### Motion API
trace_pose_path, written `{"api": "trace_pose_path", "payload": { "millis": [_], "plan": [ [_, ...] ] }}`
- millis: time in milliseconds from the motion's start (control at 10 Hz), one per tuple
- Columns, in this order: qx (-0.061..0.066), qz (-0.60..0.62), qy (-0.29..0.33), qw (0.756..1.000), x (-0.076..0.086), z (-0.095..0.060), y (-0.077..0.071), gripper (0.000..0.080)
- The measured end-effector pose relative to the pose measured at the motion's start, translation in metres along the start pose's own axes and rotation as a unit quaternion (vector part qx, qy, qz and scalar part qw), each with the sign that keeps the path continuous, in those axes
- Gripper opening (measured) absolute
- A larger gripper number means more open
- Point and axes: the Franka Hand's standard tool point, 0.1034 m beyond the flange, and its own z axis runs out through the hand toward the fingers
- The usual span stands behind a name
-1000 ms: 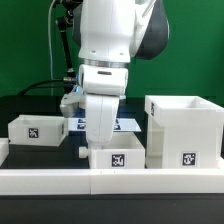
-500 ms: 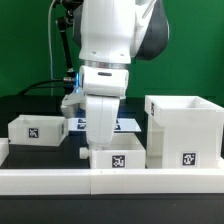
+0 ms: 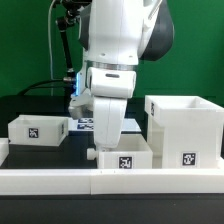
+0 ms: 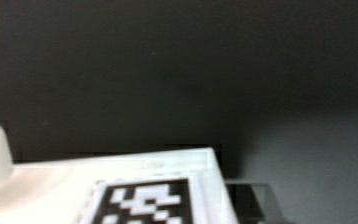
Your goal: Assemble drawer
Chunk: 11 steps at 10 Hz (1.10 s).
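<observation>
Arm [image 3: 115, 60] and middle tray [image 3: 125, 160]: both are now sitting further toward the exterior view's right than a second ago, the tray lying just beside the casing. Casing [image 3: 183, 130]: standing upright at that view's right, behind the long low rail [image 3: 50, 181]. Second tray [image 3: 38, 128]: resting well apart at the left. Gripper [image 3: 106, 140]: reaching down at the middle tray's front wall. Its fingers are hiding there, and I cannot tell their spacing.

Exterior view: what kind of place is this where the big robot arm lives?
Most likely a robotics lab workbench. A white robot arm stands over a black table with a green backdrop behind, and the white casing and trays carry black-and-white square tags.
</observation>
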Motion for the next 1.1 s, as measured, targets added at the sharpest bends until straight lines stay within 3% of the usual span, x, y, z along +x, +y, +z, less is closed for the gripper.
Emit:
{"api": "trace_pose_path", "payload": {
  "millis": [900,1100],
  "plan": [
    [0.000,0.002,0.006,1.000,0.016,0.000,0.000,0.0074],
    [-0.008,0.006,0.007,1.000,0.016,0.001,0.000,0.0074]
  ]
}}
